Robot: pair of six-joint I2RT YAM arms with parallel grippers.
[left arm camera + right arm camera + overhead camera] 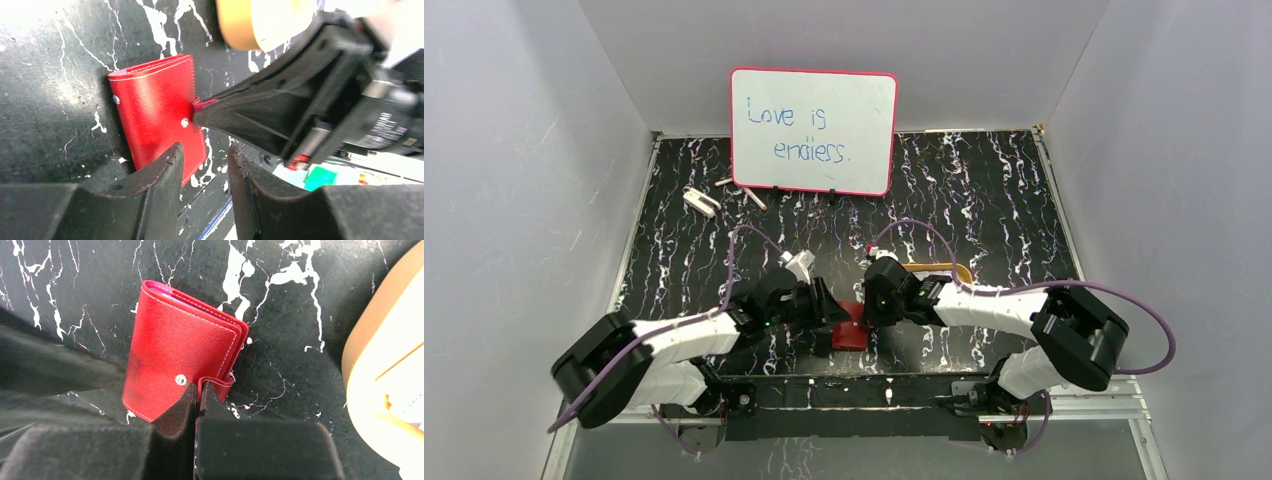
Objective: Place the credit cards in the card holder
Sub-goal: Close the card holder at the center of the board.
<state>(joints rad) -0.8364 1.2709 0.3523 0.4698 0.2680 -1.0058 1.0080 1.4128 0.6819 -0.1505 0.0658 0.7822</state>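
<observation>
- A red wallet (pixel 155 107) lies closed on the black, white-veined table (pixel 50 100), its stitched edge showing.
- The right gripper (pixel 196 114) reaches in from the right with its jaws pressed together on the wallet's snap tab (pixel 205 102), just beside a metal stud (pixel 185 121).
- The left gripper (pixel 206 157) fills the foreground, its jaws apart.
- One of its fingers (pixel 167 167) overlaps the wallet's lower edge, perhaps touching it.
- An orange-rimmed tray (pixel 235 30) sits at the top edge.

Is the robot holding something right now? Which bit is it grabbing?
The right gripper is pinching the red wallet by its snap tab. The left gripper is open, holding nothing.
</observation>
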